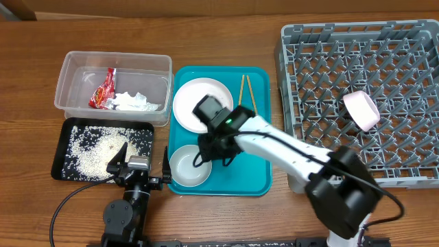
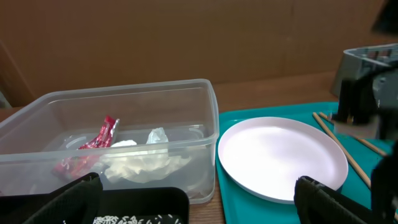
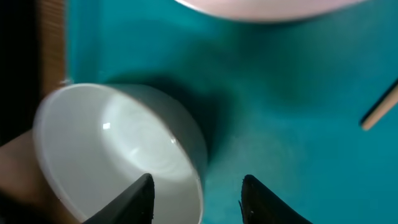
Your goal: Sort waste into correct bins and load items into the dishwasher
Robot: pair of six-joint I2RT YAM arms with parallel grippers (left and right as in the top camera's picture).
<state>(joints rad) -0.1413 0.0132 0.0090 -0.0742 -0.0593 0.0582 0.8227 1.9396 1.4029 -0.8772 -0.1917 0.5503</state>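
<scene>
Waste lies sorted near the left edge of the table [image 1: 41,41]. The red snack wrapper [image 1: 104,90] and the crumpled tissue [image 1: 134,102] sit side by side in the clear tub [image 1: 68,75]. The rice grains [image 1: 96,147] are spread over the black tray [image 1: 63,134], which sits just nearer the front edge than the tub.

The teal serving tray [image 1: 259,168] sits at the middle of the table. It carries a white plate [image 1: 192,96] at its far end and the two chopsticks [image 1: 247,92] just beside the plate on the right. The white bowl [image 1: 186,167] stands upright at the tray's near left corner.

The dish rack [image 1: 405,55] fills the far right corner of the table. The small cup [image 1: 361,111] rests tilted among its pegs.

The right fingers [image 3: 138,198] are apart and hold nothing. In the right wrist view they straddle the bowl's right rim, one over the inside of the bowl and the other over the bare teal tray. Whether either touches the rim cannot be told.

The left fingers [image 2: 68,202] are spread wide and empty. They hover above the front edge of the table, between the black tray and the teal serving tray, and face the tub and the plate.
</scene>
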